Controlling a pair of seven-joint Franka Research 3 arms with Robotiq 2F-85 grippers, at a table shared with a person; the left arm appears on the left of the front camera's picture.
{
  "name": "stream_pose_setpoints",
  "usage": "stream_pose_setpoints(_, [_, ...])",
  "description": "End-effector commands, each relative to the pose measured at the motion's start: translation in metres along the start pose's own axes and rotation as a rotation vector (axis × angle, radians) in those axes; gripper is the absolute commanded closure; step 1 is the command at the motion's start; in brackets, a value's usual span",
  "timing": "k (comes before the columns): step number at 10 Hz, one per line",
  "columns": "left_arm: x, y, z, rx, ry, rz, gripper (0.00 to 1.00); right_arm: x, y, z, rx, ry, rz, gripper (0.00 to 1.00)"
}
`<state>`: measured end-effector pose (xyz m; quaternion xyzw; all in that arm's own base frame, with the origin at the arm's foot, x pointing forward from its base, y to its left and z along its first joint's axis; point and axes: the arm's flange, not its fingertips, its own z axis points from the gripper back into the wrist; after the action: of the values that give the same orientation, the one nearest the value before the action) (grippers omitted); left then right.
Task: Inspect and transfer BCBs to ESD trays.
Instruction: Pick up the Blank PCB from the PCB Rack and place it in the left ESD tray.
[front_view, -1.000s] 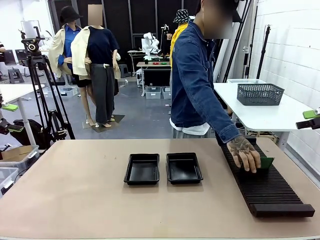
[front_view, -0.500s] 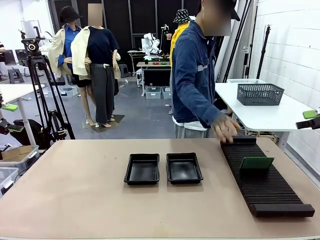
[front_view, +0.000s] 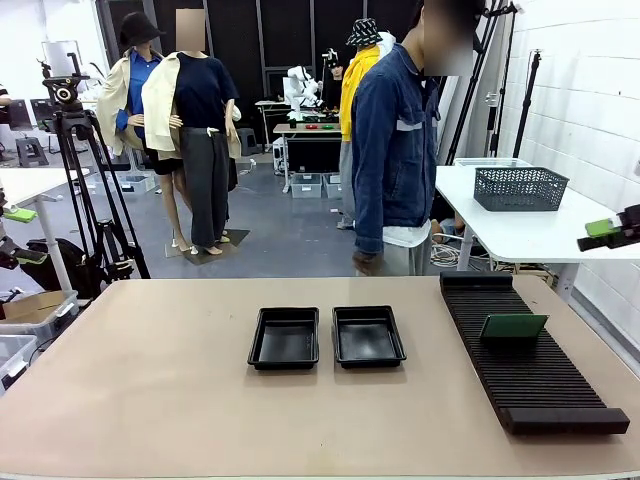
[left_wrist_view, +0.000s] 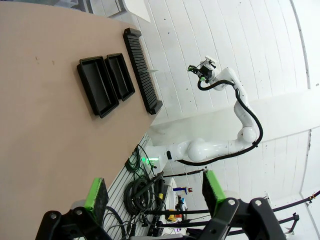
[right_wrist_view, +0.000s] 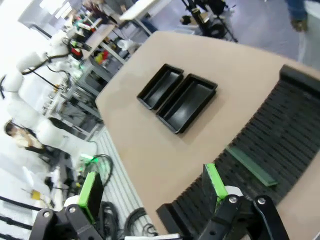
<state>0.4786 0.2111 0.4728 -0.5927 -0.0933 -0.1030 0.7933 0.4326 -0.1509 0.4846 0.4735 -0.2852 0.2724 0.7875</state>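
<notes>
Two empty black ESD trays (front_view: 284, 340) (front_view: 368, 337) sit side by side at the table's middle. One green BCB (front_view: 513, 326) stands on edge in the long black slotted rack (front_view: 535, 375) at the right. My right gripper (front_view: 604, 229) hangs open off the table's right side, high above the rack; its wrist view looks down on the BCB (right_wrist_view: 251, 165) and both trays (right_wrist_view: 161, 86) (right_wrist_view: 187, 102). My left gripper (left_wrist_view: 155, 190) is open and empty, well back from the table, with the trays (left_wrist_view: 97, 86) (left_wrist_view: 120, 76) far ahead of it.
A person in a denim jacket (front_view: 393, 150) stands upright at the far edge, hands off the table. A white side table with a mesh basket (front_view: 520, 187) stands at the back right. A tripod (front_view: 85, 180) stands at the far left.
The person's hand let go of the BCB in the rack and drew back; the person straightened up. My right gripper shifted slightly left.
</notes>
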Motion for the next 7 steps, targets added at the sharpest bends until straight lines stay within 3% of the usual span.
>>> stream_pose_setpoints(1, [-0.001,0.0,0.001,0.007,0.0,0.002,0.0,0.014,-0.001,-0.021,-0.073,0.062,0.114,0.0])
stream_pose_setpoints(3, [-0.001,0.0,0.001,0.007,0.0,0.002,0.0,0.031,-0.001,-0.045,-0.075,0.154,0.25,0.0])
stream_pose_setpoints(7, [-0.001,0.0,0.001,0.007,0.0,0.002,0.0,0.043,0.007,-0.105,-0.045,0.438,0.527,0.0])
